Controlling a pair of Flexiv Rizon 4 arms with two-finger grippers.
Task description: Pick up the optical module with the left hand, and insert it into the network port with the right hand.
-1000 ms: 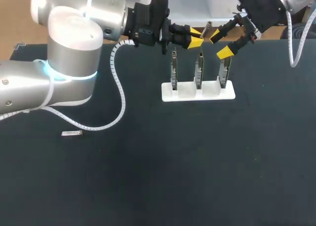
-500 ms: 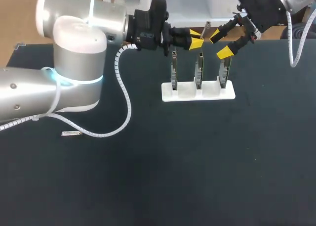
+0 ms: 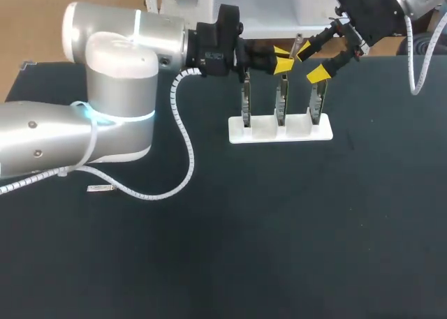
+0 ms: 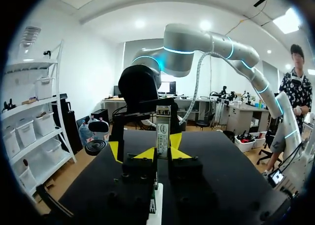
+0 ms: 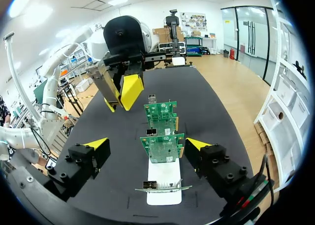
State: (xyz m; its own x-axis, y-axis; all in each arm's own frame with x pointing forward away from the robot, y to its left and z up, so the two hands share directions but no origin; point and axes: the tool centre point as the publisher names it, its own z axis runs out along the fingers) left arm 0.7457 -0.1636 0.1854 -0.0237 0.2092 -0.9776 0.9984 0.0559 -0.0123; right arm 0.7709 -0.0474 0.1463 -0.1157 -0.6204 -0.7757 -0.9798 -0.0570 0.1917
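Three boards (image 3: pixel 281 99) upright in rack (image 3: pixel 265 132)

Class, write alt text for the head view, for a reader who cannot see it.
The left gripper, reaching in from the left, holds a small optical module raised close to a white stand carrying three upright circuit boards. The right gripper hangs open just beside it. Another small metal piece lies on the black table near the left arm.
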